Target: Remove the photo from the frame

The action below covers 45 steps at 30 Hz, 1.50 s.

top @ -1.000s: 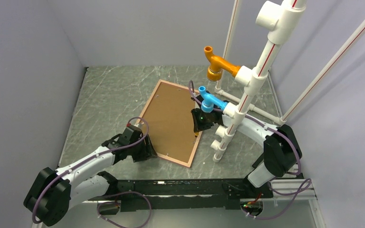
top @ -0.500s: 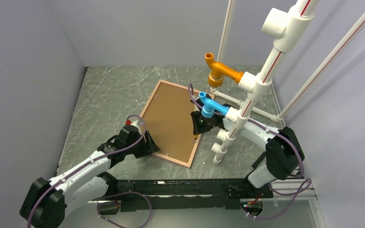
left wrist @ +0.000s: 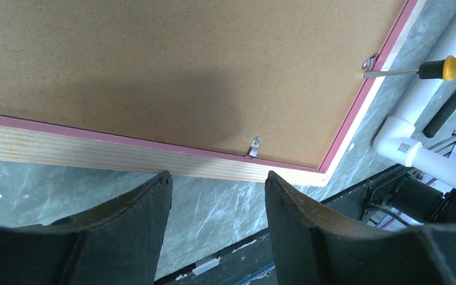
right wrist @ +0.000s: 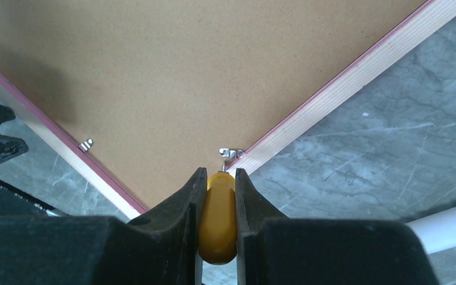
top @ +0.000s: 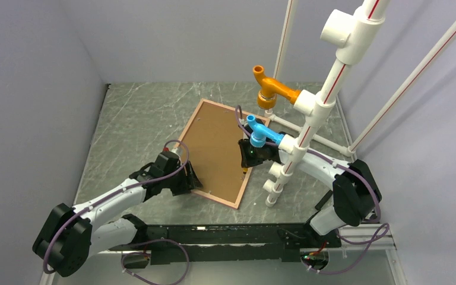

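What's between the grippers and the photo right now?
The brown backing board covers the back of the frame, pinned by metal clips; the photo isn't visible. The right gripper holds a screwdriver, its tip at one clip.

My open left gripper point(left wrist: 217, 178) hovers near the pale wooden edge of the thin pink rectangular frame point(left wrist: 95, 151), which surrounds a brown fibreboard backing point(left wrist: 172, 59). A small silver clip point(left wrist: 254, 145) sits just ahead. A yellow-handled screwdriver point(left wrist: 445, 67) points its tip at a second clip point(left wrist: 368, 62).

One frame point(left wrist: 95, 148), one brown board point(top: 217, 151) inside it. Several metal clips point(left wrist: 254, 145) point(left wrist: 369, 61) on the frame's edges. One screwdriver point(right wrist: 217, 219). Two pipe elbows: one orange elbow point(top: 273, 89), one blue elbow point(top: 261, 127).
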Available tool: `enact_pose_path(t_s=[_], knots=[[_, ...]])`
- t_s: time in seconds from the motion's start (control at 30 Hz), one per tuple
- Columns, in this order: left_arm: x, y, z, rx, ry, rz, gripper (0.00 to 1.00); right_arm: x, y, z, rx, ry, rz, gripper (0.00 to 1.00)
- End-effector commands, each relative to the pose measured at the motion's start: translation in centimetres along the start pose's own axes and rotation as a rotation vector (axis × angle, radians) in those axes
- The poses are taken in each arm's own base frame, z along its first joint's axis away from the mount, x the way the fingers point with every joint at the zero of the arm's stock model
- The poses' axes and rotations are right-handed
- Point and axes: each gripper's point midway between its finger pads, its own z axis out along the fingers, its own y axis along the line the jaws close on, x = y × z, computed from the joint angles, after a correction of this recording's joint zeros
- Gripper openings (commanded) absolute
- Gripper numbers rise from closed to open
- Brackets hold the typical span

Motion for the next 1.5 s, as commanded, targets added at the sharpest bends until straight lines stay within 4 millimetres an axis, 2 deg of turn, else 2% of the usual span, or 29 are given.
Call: enact_pose_path(t_s=[0.0, 0.13, 0.27, 0.5, 0.63, 0.77, 0.87, 0.97, 1.1, 1.17, 1.27, 1.33, 1.47], knots=[[-0.3, 2.2, 1.4, -0.094, -0.019, 0.009, 0.64, -1.4, -2.3, 1.3, 0.132, -0.119, -0.025, 0.0], [0.3, 2.9, 1.7, -0.103, -0.008, -0.004, 0.64, -2.8, -2.6, 1.4, 0.154, -0.195, 0.002, 0.0], [0.5, 3.4, 1.7, -0.118, -0.011, -0.007, 0.64, -4.0, -3.1, 0.5, 0.183, -0.257, 0.003, 0.0], [0.6, 3.3, 1.8, -0.108, -0.009, 0.003, 0.64, -4.6, -3.3, 1.2, 0.182, -0.269, -0.008, 0.0], [0.5, 2.8, 1.7, -0.078, -0.007, 0.015, 0.64, -5.2, -1.8, 1.5, 0.093, -0.268, 0.004, 0.0], [-0.1, 0.4, 0.9, 0.03, -0.016, 0.091, 0.67, -6.1, -0.7, 0.3, -0.014, -0.284, 0.06, 0.0], [-1.6, -1.7, -0.7, 0.086, -0.07, 0.167, 0.75, -7.0, -0.9, -1.2, -0.069, -0.297, 0.108, 0.0], [-3.6, -2.2, -2.8, 0.043, -0.116, 0.232, 0.83, -7.6, -1.4, -2.7, -0.155, -0.301, 0.16, 0.0], [-7.6, -2.2, -5.8, -0.019, -0.176, 0.273, 0.91, -7.8, -2.4, -4.5, -0.183, -0.307, 0.193, 0.0], [-9.7, -1.4, -6.8, -0.079, -0.17, 0.286, 0.95, -7.6, -2.6, -5.1, -0.166, -0.303, 0.187, 0.0], [-13.3, 1.2, -6.8, -0.194, -0.15, 0.279, 0.95, -7.1, -2.4, -5.8, -0.182, -0.316, 0.18, 0.0], [-15.3, 2.8, -5.8, -0.252, -0.106, 0.258, 0.94, -6.7, -2.4, -6.3, -0.186, -0.327, 0.176, 0.0], [-18.8, 3.2, -3.6, -0.244, -0.038, 0.281, 0.92, -5.8, -3.0, -6.5, -0.158, -0.326, 0.166, 0.0]])
